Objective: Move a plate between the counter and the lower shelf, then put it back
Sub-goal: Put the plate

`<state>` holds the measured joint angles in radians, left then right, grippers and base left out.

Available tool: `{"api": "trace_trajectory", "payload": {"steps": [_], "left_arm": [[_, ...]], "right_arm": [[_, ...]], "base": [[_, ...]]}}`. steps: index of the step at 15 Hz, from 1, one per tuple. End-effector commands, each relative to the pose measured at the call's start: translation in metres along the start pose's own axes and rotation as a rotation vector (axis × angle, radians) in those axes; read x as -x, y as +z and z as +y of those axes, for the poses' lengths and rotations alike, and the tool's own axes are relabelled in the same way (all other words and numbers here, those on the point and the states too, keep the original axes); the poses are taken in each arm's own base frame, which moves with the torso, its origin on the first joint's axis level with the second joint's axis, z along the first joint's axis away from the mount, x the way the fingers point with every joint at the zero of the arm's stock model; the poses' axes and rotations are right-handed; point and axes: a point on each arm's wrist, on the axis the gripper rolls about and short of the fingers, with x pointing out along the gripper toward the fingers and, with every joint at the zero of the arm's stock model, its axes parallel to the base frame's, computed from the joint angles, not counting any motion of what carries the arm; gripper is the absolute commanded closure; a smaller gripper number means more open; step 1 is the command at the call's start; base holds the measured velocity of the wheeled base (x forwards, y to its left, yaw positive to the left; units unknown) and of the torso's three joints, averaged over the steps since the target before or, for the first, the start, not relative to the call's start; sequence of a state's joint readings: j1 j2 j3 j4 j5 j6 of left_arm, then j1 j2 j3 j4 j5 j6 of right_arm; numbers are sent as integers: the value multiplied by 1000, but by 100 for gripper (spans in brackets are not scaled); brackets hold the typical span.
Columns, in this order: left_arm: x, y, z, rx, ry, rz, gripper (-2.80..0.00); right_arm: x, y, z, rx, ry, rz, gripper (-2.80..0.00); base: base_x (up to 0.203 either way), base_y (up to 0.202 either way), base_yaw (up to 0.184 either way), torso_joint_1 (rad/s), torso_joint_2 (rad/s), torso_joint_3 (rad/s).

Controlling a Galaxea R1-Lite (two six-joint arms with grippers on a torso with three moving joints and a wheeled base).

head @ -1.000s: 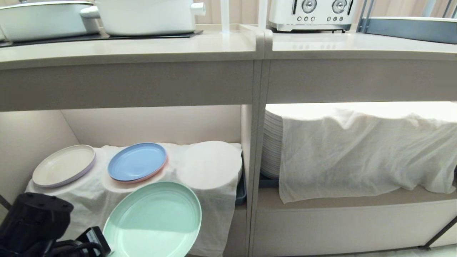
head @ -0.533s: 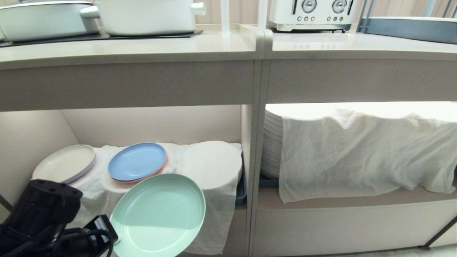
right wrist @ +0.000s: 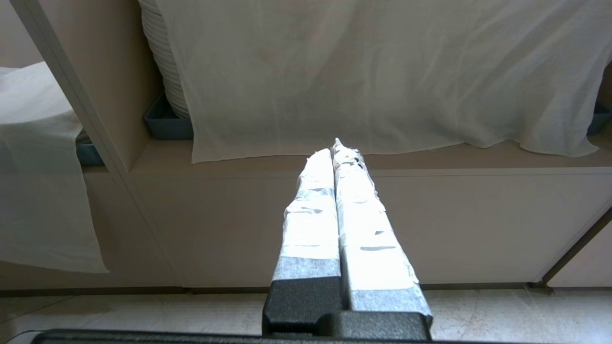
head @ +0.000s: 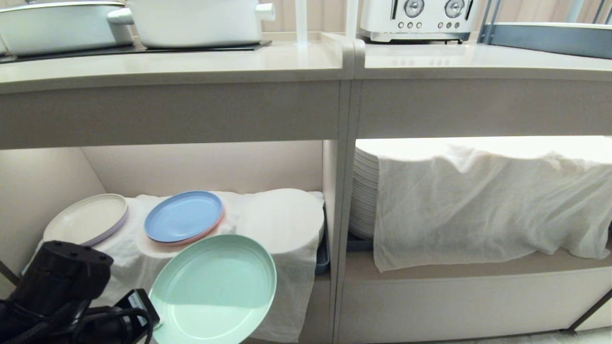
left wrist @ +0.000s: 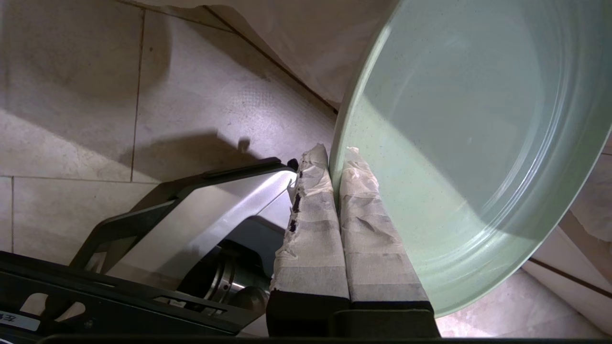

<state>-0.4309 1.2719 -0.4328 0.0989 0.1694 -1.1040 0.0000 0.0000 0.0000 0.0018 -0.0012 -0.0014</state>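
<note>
Setting: pale beige kitchen unit with the counter (head: 287, 62) on top, a surface carrying 2 white pots at the left and a toaster (head: 416, 19) further right; open compartments sit below.

Lower shelf: the lower shelf (head: 124, 239) is the left compartment, its board draped in thin white cloth.

Shelf contents, left to right: a beige-grey plate (head: 86, 220), a blue plate (head: 184, 216) and a cloth-covered round shape (head: 282, 220).

Left gripper: the left gripper (left wrist: 334, 157) is low at the left, in front of the shelf, with its taped fingers (left wrist: 311, 224) pinched together on the rim of the plate (head: 213, 289).

Plate: mint-green, held in the air in front of the shelf's front edge, tilted, its far rim overlapping the hanging cloth just below the blue plate; it rests on neither shelf nor counter.

Neighbouring compartment: a white plate stack (head: 364, 191) under a large cloth (head: 492, 205), apart from the work.

Right gripper: the right gripper (right wrist: 337, 148) hangs idle facing that wider compartment, fingers together and holding nothing.

Step in hand: judging by pose, carrying the plate at shelf level; whether it is going in or coming out cannot be told.

Next move: if inward, the plate needs levelling and a bare patch of cloth found, since 3 round things already fill the board; if upward, the rim must clear the counter's thick front edge.

Risk: a 1-sided rim pinch may let the plate swing or drag the cloth.
</note>
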Motion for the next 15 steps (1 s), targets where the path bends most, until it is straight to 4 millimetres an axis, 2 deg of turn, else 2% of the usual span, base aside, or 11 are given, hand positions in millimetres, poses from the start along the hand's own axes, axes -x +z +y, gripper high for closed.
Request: {"api": "trace_trajectory", "payload": {"steps": [1, 8, 12, 15], "left_arm": [[-1, 0, 0, 5, 5, 2, 0], [-2, -1, 0, 5, 4, 15, 0], [-1, -1, 0, 5, 2, 15, 0], [0, -5, -1, -19, -13, 36, 0]], "right_arm": [[0, 0, 0, 0, 0, 0, 0], [0, 0, 0, 2, 1, -2, 0], [0, 0, 0, 3, 0, -2, 0], [0, 0, 0, 2, 0, -2, 0]], "base": [[0, 0, 0, 0, 0, 0], [0, 0, 0, 0, 0, 0], [0, 0, 0, 46, -207, -239], [0, 0, 0, 190, -535, -290]]}}
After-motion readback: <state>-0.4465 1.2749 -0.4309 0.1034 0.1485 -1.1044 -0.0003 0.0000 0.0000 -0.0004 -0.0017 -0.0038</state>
